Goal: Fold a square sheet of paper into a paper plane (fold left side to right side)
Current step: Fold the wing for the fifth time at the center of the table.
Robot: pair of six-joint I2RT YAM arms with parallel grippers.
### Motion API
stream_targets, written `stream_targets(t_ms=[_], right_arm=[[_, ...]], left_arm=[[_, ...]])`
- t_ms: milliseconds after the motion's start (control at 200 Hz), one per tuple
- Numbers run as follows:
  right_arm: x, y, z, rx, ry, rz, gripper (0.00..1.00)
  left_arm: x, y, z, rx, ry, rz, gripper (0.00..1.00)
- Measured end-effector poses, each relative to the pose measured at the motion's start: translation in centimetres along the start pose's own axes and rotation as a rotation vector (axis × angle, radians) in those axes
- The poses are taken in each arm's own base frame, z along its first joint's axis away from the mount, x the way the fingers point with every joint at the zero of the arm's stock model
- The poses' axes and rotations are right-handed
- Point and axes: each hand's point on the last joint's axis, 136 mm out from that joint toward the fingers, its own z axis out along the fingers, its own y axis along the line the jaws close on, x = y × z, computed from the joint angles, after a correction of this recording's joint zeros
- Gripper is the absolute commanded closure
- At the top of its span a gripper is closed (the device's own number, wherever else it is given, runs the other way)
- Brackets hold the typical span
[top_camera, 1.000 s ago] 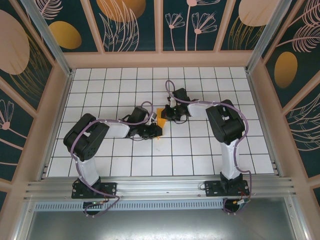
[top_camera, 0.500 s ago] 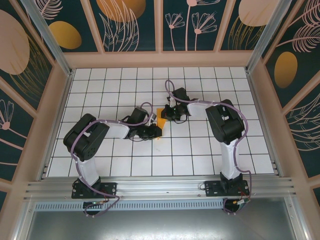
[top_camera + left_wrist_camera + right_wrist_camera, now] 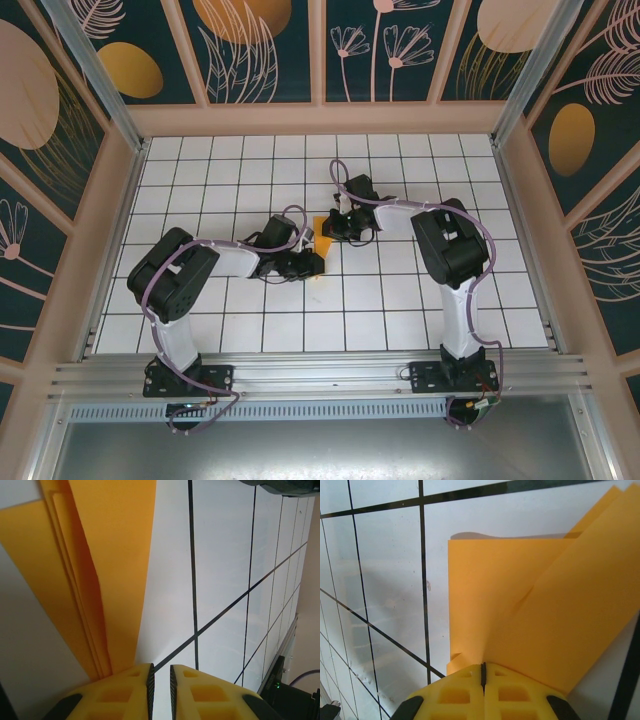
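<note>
Over a white tiled table, inside dark walls painted with flowers. At the right gripper: clamped tight, with the edge of the folded orange paper running in under the tips, seemingly pinched there. At the left gripper: parted by a thin slit with nothing seen in it, set just beside the paper's narrow layered end. Seen from above, lies between the two, long axis running near to far, right gripper at the far end, left gripper at the near end and on the paper's left. Judging by that, calls for a fold across the short way, left edge over to right along the long crease. Puts the left gripper nearer the side to be lifted, though without a hold on it yet.
</note>
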Motion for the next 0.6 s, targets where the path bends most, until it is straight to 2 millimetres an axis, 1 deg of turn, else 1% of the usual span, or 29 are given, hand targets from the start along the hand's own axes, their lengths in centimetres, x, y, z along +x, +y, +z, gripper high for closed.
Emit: stream_targets(t_ms=[435,600], right_arm=[[0.0,0.0,0.0,0.000,0.000,-0.002,0.99],[0.0,0.0,0.0,0.000,0.000,-0.002,0.99]], left_arm=[[0.6,0.0,0.1,0.011,-0.003,0.019,0.80],[1.6,0.1,-0.1,0.002,0.017,0.016,0.81]])
